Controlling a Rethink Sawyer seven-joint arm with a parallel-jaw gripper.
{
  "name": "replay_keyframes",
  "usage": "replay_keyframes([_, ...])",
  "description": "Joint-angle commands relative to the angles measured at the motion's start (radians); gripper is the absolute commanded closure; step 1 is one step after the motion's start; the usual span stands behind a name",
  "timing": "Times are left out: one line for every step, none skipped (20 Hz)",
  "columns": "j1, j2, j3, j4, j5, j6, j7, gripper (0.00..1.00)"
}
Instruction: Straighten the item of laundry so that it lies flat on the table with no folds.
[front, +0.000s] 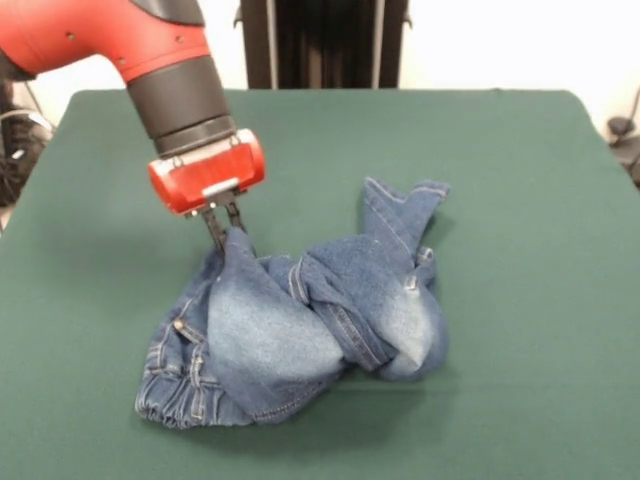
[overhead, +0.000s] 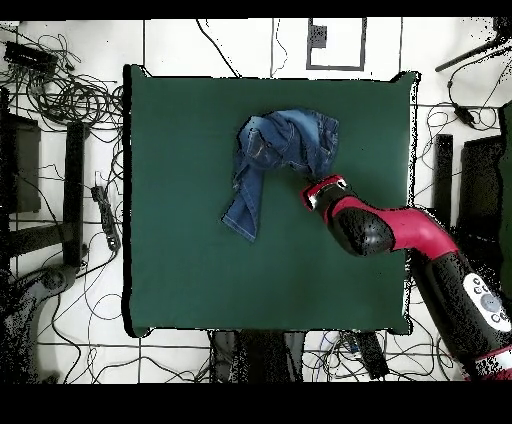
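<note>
Claw (front: 228, 228) is pinched on a raised peak of the jeans (front: 300, 330), fingers close together with denim between them. That peak is lifted off the table (front: 520, 160); the fabric drapes down from it.

Jeans are bunched and twisted, not flat. In the front view the gathered waistband is the low edge on the side away from the pedestal, below the claw. One leg is rolled over the middle of the heap; a second leg end sticks up toward the pedestal side. Overhead view: the bundle (overhead: 285, 145) sits near the table (overhead: 180, 250) edge farthest from the robot base, one leg trailing back toward the table's middle. Claw (overhead: 312, 186) is at the bundle's edge.
</note>
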Motion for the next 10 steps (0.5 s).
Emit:
replay_keyframes([-0.04,0.11,0.083,-0.15,0.084,0.419,-0.75,1.0])
replay_keyframes([-0.013,0.104,0.087,-0.163,0.084,0.428,-0.74,1.0])
replay_keyframes([-0.01,0.099,0.088,-0.169,0.082,0.436,-0.748,1.0])
replay_keyframes([-0.001,0.095,0.09,-0.172,0.081,0.44,-0.751,1.0])
replay_keyframes([0.0,0.092,0.09,-0.174,0.079,0.443,-0.758,1.0])
replay_keyframes([0.003,0.087,0.09,-0.178,0.078,0.448,-0.767,1.0])
replay_keyframes([0.005,0.085,0.088,-0.182,0.074,0.448,-0.777,1.0])
replay_keyframes([0.006,0.083,0.086,-0.188,0.071,0.449,-0.788,1.0])
replay_keyframes([0.009,0.085,0.082,-0.195,0.069,0.448,-0.8,1.0])
replay_keyframes([0.007,0.091,0.078,-0.2,0.068,0.446,-0.816,1.0])
